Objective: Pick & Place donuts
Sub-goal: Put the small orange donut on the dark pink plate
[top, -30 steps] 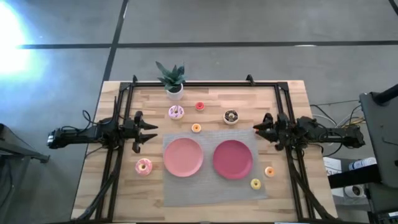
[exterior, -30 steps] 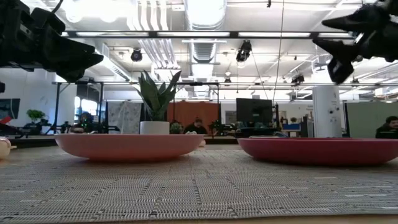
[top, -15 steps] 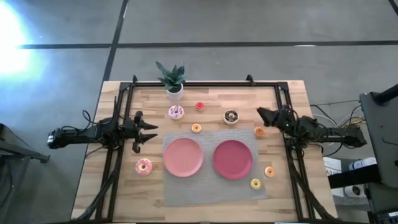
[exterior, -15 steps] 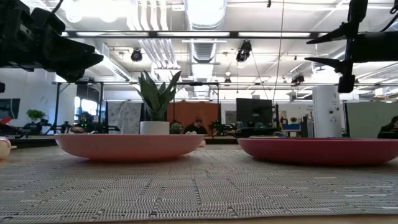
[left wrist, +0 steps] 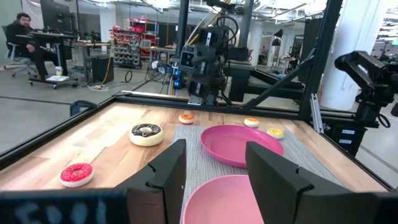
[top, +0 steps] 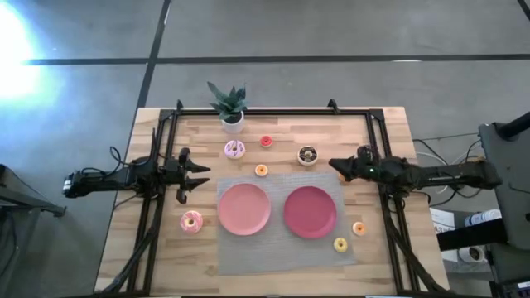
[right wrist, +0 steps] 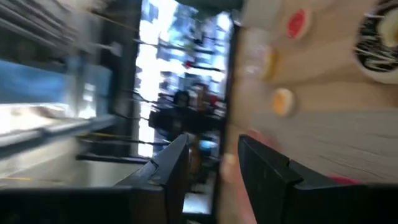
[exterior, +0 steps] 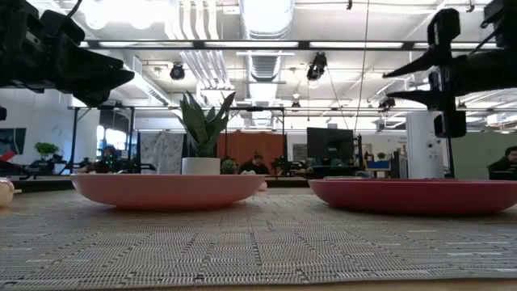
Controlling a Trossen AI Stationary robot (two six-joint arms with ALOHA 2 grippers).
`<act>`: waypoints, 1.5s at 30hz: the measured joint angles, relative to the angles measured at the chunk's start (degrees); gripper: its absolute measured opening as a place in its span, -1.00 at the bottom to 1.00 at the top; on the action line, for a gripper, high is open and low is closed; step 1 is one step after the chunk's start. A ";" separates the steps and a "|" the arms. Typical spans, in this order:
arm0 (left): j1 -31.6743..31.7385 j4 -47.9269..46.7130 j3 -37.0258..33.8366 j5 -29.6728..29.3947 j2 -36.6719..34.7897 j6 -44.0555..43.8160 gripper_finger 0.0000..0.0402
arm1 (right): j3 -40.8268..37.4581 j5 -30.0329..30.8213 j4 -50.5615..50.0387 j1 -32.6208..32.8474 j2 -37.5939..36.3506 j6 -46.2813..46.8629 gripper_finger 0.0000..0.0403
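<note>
Eight toy donuts lie flat on the table. In the high view the white-pink sprinkled one (top: 234, 149), the tiny red one (top: 266, 141), the chocolate one (top: 308, 155) and a tiny orange one (top: 261, 170) sit beyond the plates. The pink one (top: 191, 221) lies left of them, another orange (top: 358, 228) and a yellow (top: 340, 244) to their right. A third orange donut (left wrist: 186, 118) lies below my right gripper (top: 334, 167), which hovers open and rolled onto its side. My left gripper (top: 203, 175) hangs open at the table's left. I see no bluish donut.
Two pink plates, a light one (top: 243, 209) and a darker one (top: 310, 212), rest on a grey woven mat (top: 281, 252). A potted plant (top: 229, 108) stands at the far edge. Black frame rails run along the left, right and far sides.
My right arm has stretched out from the table's right side toward its middle, carrying the gripper toward the chocolate donut. The gripper has rolled about its own axis. The donuts and plates have stayed where they were.
</note>
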 joint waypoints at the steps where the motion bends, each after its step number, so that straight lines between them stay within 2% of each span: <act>1: 0.00 0.00 0.00 0.00 0.01 -0.02 -0.30 | 1.92 -0.54 -3.39 0.00 1.22 -0.53 -0.36; 3: 0.00 0.00 0.00 0.01 0.00 0.00 -0.30 | 7.44 -1.13 -14.64 0.00 3.95 -1.27 -0.38; 9: 0.00 0.00 0.00 0.02 0.00 -0.01 -0.30 | 27.68 -1.49 -59.12 0.00 16.43 -6.04 -0.43; 12: 0.00 0.00 0.00 0.01 0.00 -0.01 -0.30 | 33.51 -1.98 -71.69 0.00 23.65 -7.27 -0.43; 18: 0.00 0.00 0.00 0.00 0.00 -0.01 -0.30 | 36.73 -1.93 -73.43 -0.13 35.19 -7.43 -0.32; 25: 0.00 0.00 0.00 0.02 0.00 0.00 -0.30 | 38.65 -2.45 -73.44 -0.17 45.42 -9.14 0.04; 29: 0.00 0.00 0.00 0.01 0.00 -0.01 -0.30 | 39.68 -1.87 -73.52 -0.19 51.07 -9.23 0.16; 37: 0.00 0.00 0.00 0.02 0.02 0.00 -0.30 | 42.24 -1.89 -72.73 -3.81 63.16 -15.05 0.12; 45: 0.00 0.00 0.00 0.00 0.00 -0.02 -0.30 | 44.84 -2.97 -71.97 -8.98 70.06 -22.38 0.01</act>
